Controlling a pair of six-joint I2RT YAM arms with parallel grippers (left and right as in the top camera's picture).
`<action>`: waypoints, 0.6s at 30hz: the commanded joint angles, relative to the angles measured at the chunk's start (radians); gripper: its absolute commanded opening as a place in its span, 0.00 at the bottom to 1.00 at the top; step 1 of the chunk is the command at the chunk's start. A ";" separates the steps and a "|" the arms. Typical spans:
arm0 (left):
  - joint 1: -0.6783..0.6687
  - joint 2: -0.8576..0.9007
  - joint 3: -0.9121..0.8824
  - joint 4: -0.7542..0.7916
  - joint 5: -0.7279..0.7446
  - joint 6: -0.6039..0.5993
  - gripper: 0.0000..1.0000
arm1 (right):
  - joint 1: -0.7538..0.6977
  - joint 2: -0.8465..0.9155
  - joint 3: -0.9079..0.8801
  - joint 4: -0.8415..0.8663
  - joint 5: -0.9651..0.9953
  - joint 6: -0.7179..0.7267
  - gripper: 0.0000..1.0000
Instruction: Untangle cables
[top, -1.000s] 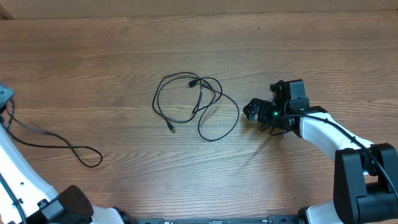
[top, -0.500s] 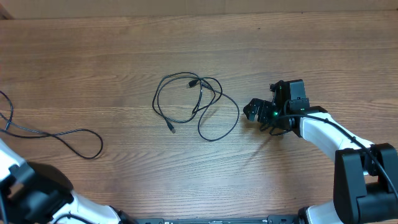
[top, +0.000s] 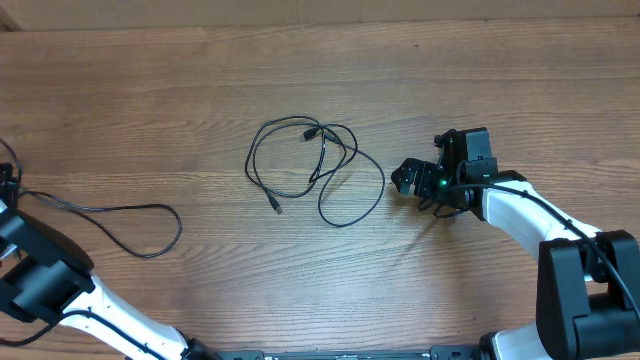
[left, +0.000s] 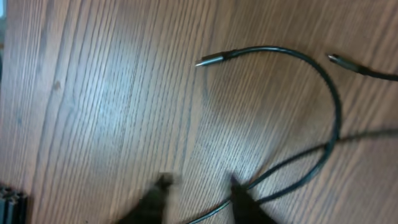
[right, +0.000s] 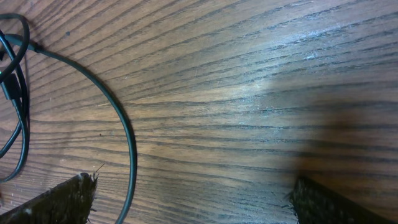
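A tangled black cable (top: 315, 170) lies in loops at the table's middle, with plugs at its ends. A second black cable (top: 110, 215) lies apart at the far left. My right gripper (top: 408, 178) is open and empty just right of the tangle. In the right wrist view its fingers (right: 193, 199) straddle bare wood, with a cable loop (right: 127, 149) near the left finger. My left gripper (left: 199, 183) is partly open well above the left cable (left: 329, 106), which runs past its right finger. A metal plug tip (left: 208, 60) lies ahead.
The wooden table (top: 320, 70) fills the view. My left arm (top: 40, 280) crosses the lower left corner and my right arm (top: 530, 215) comes in from the lower right. A second plug end (left: 345, 62) lies at the upper right of the left wrist view.
My left arm has swung in along the left edge. The left cable has shifted right and its loop has changed shape. The right arm and the tangle have not moved.
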 joint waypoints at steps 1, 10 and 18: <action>0.005 0.013 0.000 -0.007 -0.016 0.042 0.65 | -0.010 0.017 -0.020 -0.021 0.034 0.001 1.00; -0.027 0.013 0.001 0.009 0.105 0.296 1.00 | -0.010 0.017 -0.020 -0.023 0.034 0.000 1.00; -0.196 0.011 0.008 0.107 0.104 0.571 0.99 | -0.010 0.017 -0.020 -0.025 0.034 0.000 1.00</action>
